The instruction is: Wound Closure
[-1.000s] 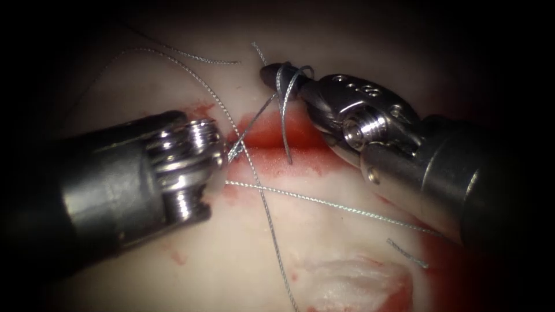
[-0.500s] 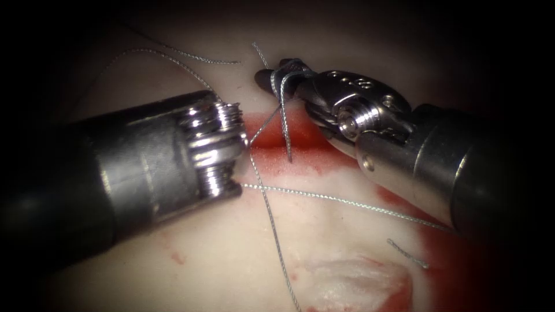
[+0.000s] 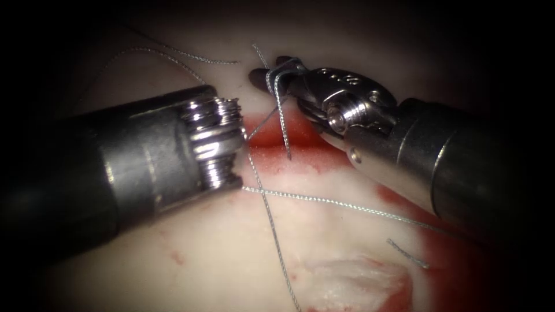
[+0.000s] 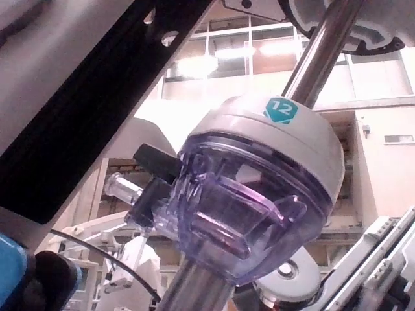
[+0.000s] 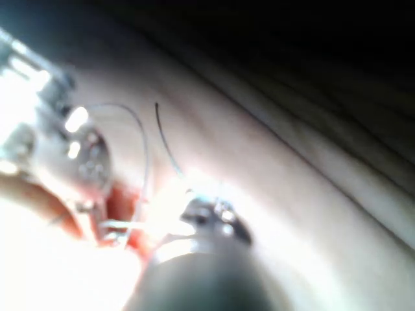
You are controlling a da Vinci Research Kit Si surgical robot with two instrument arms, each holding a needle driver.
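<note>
Pale tissue [image 3: 324, 231] fills the field, its cut [image 3: 289, 141] lying crosswise at centre in red fluid [image 3: 300, 159]. Thread [image 3: 324, 200] is the object at work: one strand rises from the cut and is wound round the tip of the right tool [image 3: 272, 74], whose jaws look slightly open with the wraps about them; whether they pinch the thread itself cannot be told. No needle can be made out. Over the last second the right tool has drawn slightly left and far, the loop riding with it, while the left tool [image 3: 234, 144] has advanced rightward to the near left edge of the cut; its jaws are hidden behind its wrist, so their state cannot be told. The wraps so carried suggest a knot in the making, not yet cinched. Counts: two tools; one cut; three long strands crossing near the cut; one short cut end [image 3: 407, 253] lying near right; one raw patch [image 3: 358, 280] at the near edge.
</note>
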